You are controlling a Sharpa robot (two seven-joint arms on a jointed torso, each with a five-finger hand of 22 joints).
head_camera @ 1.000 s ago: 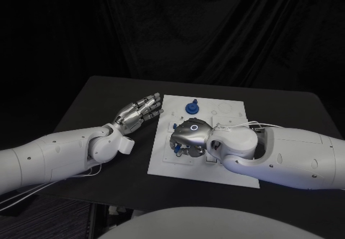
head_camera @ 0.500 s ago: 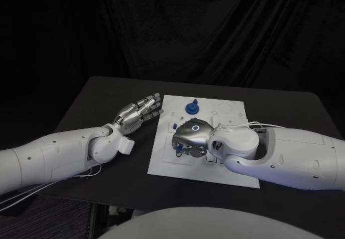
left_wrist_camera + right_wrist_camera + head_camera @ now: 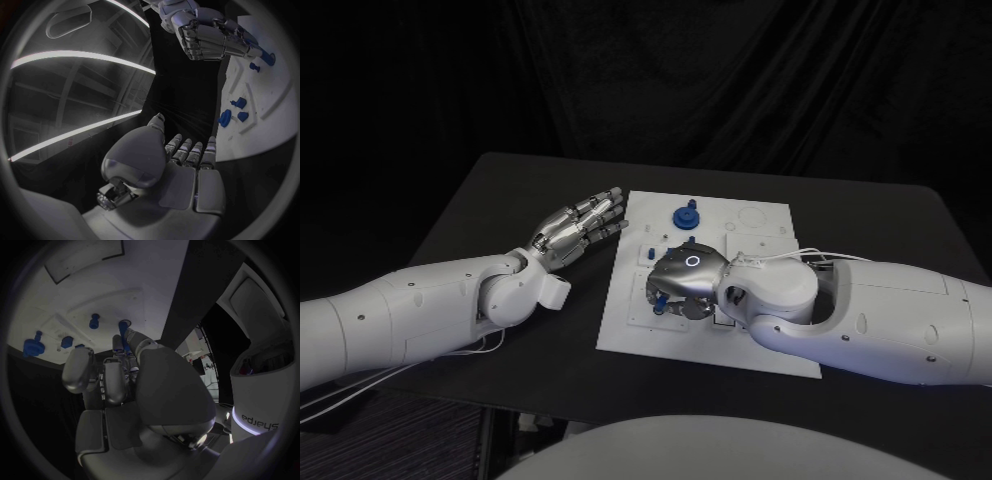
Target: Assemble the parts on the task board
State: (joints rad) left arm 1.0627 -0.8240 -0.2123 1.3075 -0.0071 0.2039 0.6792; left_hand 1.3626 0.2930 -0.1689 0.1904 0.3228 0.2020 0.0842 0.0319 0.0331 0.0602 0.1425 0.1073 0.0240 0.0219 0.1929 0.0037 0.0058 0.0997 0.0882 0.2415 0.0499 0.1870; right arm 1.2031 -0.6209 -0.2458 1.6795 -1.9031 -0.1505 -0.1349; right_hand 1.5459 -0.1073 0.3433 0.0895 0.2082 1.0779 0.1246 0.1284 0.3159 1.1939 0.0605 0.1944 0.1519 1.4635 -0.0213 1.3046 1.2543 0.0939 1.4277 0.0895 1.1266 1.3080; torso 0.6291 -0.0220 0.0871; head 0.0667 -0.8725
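Now right hand (image 3: 682,282) curled w/ blue part (image 3: 124,330).

Over the last second the right hand (image 3: 684,283), fingers curled down over the task board (image 3: 759,222), has been shifted slightly toward the board's near edge, with a small blue part (image 3: 658,296) now exposed beside its fingers.

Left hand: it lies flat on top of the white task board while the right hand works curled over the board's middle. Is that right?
Not quite. The left hand is held with open fingers above the black table beside the task board, off its left edge, as the head view shows. The right hand is indeed curled over the board's middle.
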